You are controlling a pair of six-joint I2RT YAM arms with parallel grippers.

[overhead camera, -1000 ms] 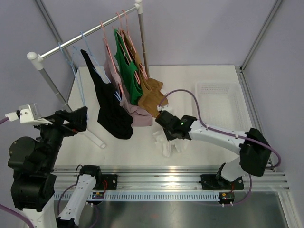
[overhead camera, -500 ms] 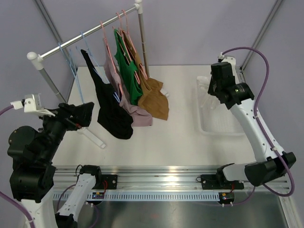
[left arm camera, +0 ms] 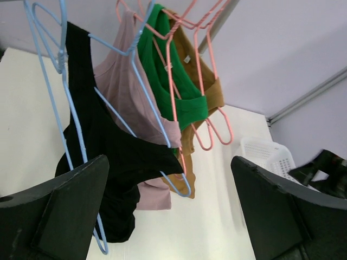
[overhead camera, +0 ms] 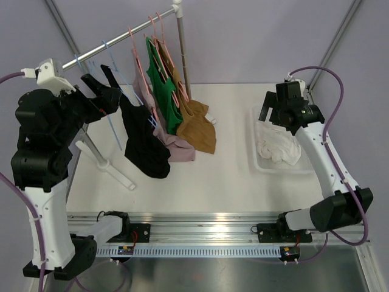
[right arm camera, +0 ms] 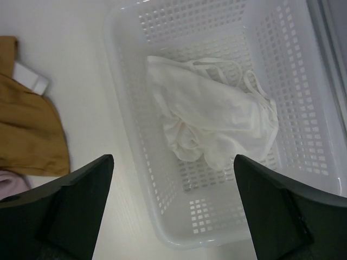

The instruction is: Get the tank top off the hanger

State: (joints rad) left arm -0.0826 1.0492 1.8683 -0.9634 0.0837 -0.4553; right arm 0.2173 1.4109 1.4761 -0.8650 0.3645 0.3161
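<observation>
White surface beneath the rack: right of the rack, the white tank top lies crumpled in the basket, right gripper spread empty above. Left gripper, spread too, faces the rack's black tank top.

A rail crosses the rear left of the surface, tank tops hanging along it (four, side by side). At the right stands a basket, a crumpled garment inside it.
</observation>
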